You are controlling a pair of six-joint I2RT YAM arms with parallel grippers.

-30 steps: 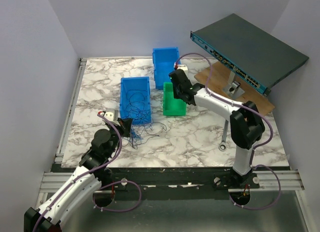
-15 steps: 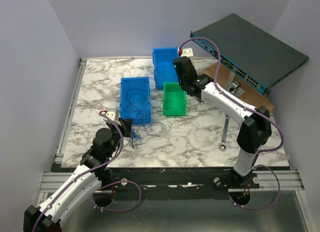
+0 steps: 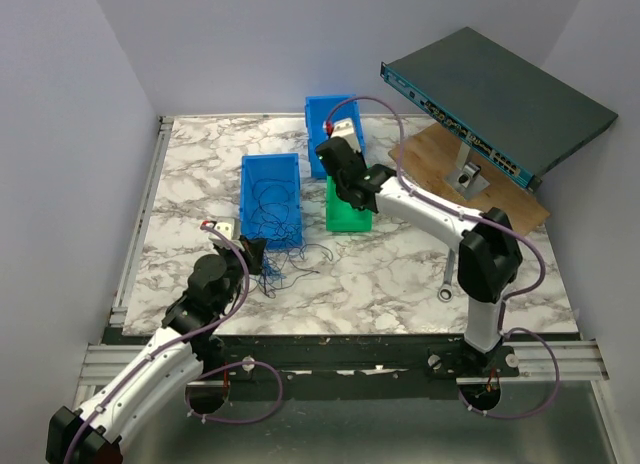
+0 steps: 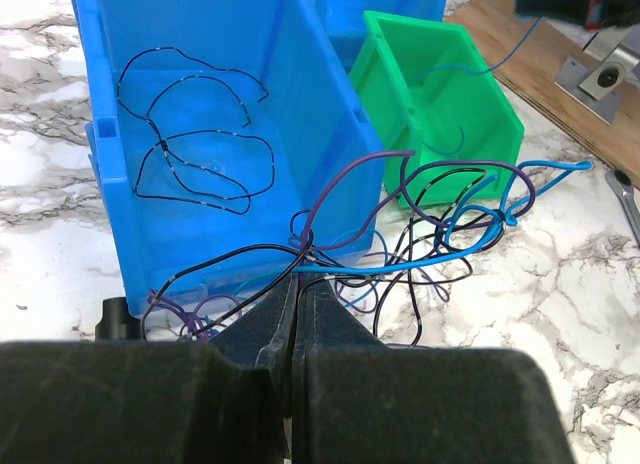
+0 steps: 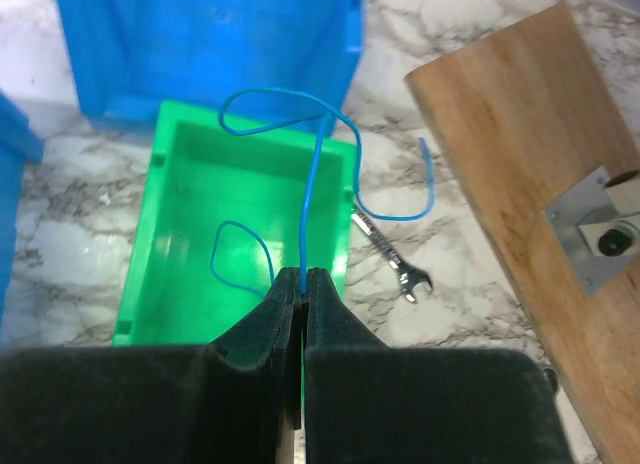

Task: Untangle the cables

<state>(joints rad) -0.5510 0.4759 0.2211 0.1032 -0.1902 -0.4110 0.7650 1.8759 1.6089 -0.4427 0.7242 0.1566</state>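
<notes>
Left wrist view: cables sit in one knotted bunch on the worktop, blue, black and purple strands mixed, too tangled to count. The bunch lies against the front wall of the near blue bin and just beside the green bin. Left gripper: jaws pinched together on strands at the near side of the bunch. One black cable lies apart, curled in loops on the floor of the near blue bin.

Right wrist view: one blue cable is separate from the bunch. Right gripper: jaws closed on it above the green bin. From there it runs up in a loop over the far rim, one end curls inside the green bin, and the other end sticks out in the air to the right. One wrench lies on the worktop beside the green bin, with the far blue bin behind it.

Count: two blue bins, one green bin, two wrenches. One wooden board is at the right. In the top external view one network switch sits tilted over it.
</notes>
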